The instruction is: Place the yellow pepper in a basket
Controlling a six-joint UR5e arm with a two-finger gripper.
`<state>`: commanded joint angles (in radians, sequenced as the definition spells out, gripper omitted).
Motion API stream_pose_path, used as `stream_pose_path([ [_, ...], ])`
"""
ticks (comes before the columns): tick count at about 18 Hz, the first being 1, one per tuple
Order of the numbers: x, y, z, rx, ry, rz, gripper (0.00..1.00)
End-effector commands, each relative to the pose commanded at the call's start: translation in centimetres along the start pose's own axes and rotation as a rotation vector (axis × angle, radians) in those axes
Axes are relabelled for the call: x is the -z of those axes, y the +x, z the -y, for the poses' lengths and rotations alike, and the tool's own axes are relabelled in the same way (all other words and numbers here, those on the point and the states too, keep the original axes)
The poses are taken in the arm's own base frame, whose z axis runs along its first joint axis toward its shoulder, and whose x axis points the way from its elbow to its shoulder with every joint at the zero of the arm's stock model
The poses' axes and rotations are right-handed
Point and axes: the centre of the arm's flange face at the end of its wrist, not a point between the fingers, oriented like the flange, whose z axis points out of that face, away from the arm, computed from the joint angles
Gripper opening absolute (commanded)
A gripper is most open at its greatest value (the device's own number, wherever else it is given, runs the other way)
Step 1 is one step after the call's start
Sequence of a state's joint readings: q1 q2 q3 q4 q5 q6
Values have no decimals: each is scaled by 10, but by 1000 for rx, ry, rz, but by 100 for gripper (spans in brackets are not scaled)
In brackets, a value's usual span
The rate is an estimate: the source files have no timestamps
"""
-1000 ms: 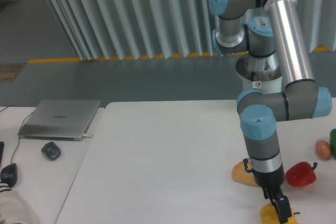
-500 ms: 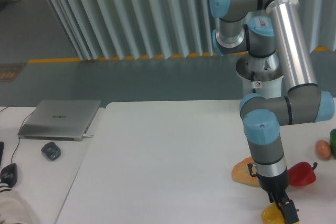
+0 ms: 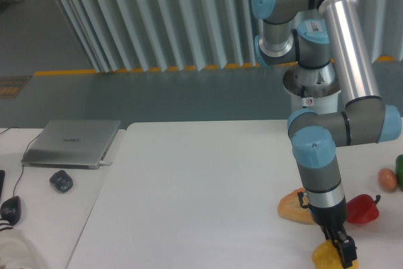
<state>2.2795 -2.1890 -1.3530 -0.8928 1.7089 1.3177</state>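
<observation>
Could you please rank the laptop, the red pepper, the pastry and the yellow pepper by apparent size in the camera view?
1. laptop, clearly largest
2. red pepper and pastry: similar, and the arm hides part of both, so unranked
3. yellow pepper: cropped by the frame and covered by the gripper, so unsure

Closed laptop [image 3: 71,143] and dark mouse [image 3: 61,181] far left; pastry [image 3: 295,206], red pepper [image 3: 362,209] right.

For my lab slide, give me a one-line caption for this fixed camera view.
Robot arm closes its gripper on the yellow pepper at the table's front edge, beside a pastry and red pepper.
</observation>
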Motion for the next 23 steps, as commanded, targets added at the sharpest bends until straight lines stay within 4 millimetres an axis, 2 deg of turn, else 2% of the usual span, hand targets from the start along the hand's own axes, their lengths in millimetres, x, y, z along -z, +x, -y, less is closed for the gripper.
stream_pose_path([
  [3,13,-2,-3,2,-1,16,16],
  [6,36,-5,-26,31,3,30,20],
  [7,48,-9,-41,50,0,34,24],
  [8,60,-9,-54,57,-7,25,24],
  [11,74,-16,-87,98,-15,17,24],
  [14,95,-30,-143,186,37,41,23],
  [17,103,-42,-190,243,66,58,23],
  [19,100,-45,-208,221,75,58,23],
  [20,98,-48,-224,210,77,59,23],
  [23,84,-53,-240,205,69,52,22],
])
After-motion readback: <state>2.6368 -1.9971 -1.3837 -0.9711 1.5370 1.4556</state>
